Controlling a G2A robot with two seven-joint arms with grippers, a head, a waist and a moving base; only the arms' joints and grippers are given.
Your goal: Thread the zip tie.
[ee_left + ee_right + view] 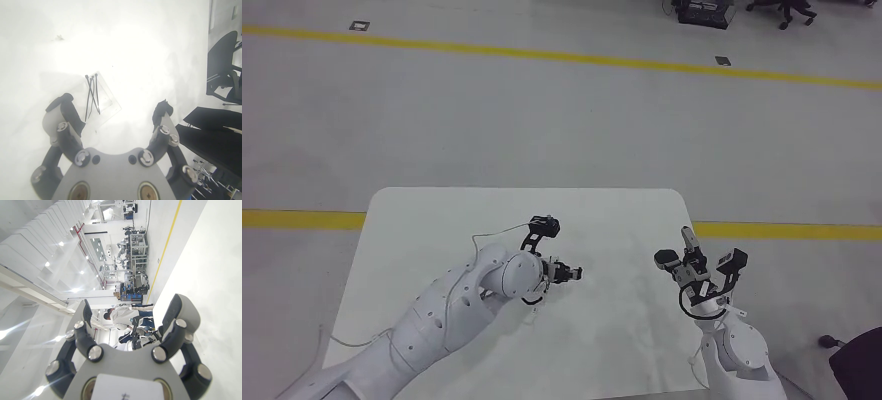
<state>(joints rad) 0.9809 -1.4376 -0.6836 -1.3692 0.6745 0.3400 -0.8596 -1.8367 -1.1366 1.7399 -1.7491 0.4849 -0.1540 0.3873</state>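
**Both jaws wide, zip ties lying on the clear sheet**

Biggest thing first: the white desk [432, 225], with its near edge cut off at the bottom of the top view. The left arm [442, 320] lies across it from the near left. Its elbow is bent, its forearm stretches toward the middle, and its shoulder end runs out of frame. Over at the near right corner sits the right arm [737, 350], short and upright, with most of it cut off.

Now the left gripper [567, 272]: about mid-desk, pointing right. Its wrist view shows the jaws spread wide, black pads apart, nothing between them. The right gripper [708, 252] is by the desk's right edge, pointing to the far side. Its jaws are wide too, and empty, and its wrist view looks along the desk edge.

Down on the desk, just ahead of the left gripper, lies a clear sheet [108, 98]. Its edges are faint against the bright surface, and one black pad overlaps its near corner. On it lie four black zip ties [92, 94], crossing one another, heads at the far end, none threaded. Whether the nearest tail touches that pad, I cannot tell. Farther off is a tiny scrap [60, 37], too small to make out.
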